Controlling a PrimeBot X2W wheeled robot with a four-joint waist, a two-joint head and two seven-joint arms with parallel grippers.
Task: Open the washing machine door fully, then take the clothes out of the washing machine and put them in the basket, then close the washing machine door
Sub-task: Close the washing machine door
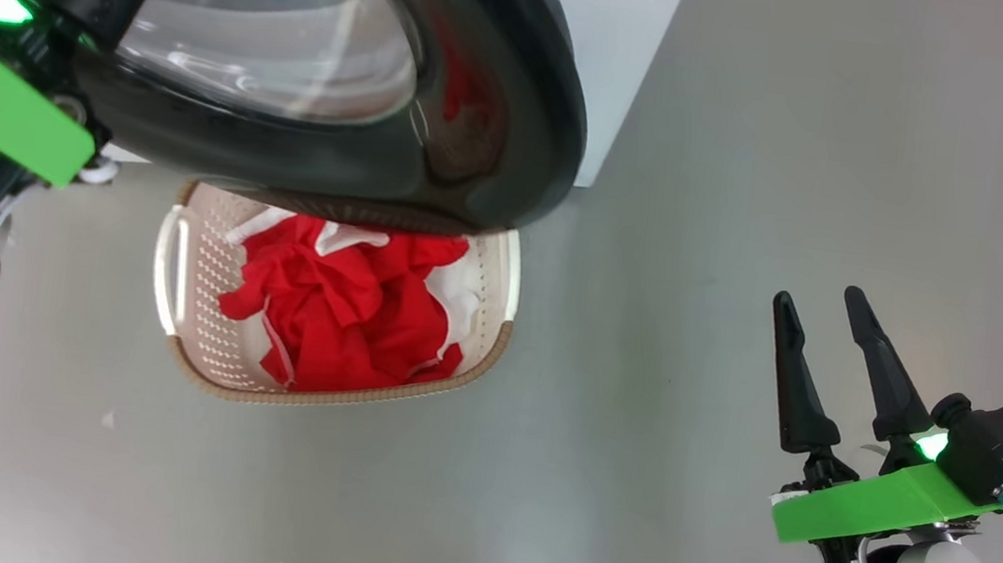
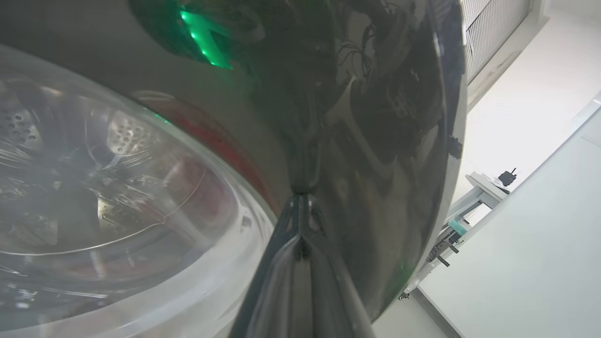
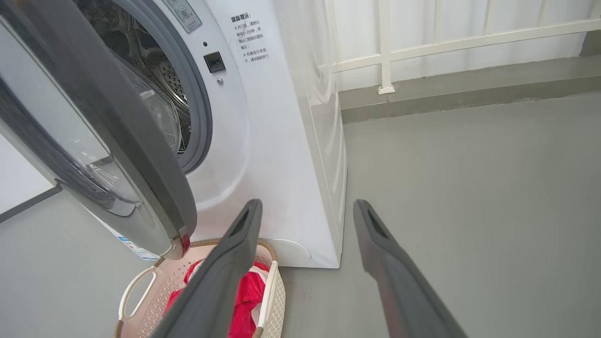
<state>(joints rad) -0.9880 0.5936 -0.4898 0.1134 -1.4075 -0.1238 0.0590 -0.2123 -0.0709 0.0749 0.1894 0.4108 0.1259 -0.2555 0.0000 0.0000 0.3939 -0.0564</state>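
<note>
Grey floor [image 1: 704, 248] lies all around the washer [image 3: 281, 141], which stands at the far left with a white railing [image 3: 385, 47] beyond it on the right. The door [image 1: 500, 130] stands part open, swung out toward the robot. Its black rim overhangs the far side of the basket [image 1: 190, 284], hiding that edge in the head view. The basket sits on the floor just before the washer, under the door. The clothes [image 1: 347, 311] lie in it as a red heap with white trim; how many garments make it up cannot be told. Past the door's edge the steel drum [image 3: 159, 70] shows in the right wrist view.

The left gripper [image 2: 300, 199] is at the far left, its fingers pressed together with nothing between them. Their tips rest against the door's glossy rim, just beside the glass. The right gripper [image 1: 819, 297] hovers at the near right, well apart from the basket, jaws spread wide and empty.

Count: one washer, one door, one basket with two handles [image 1: 175, 273], one heap of clothes, two grippers of two fingers each.
</note>
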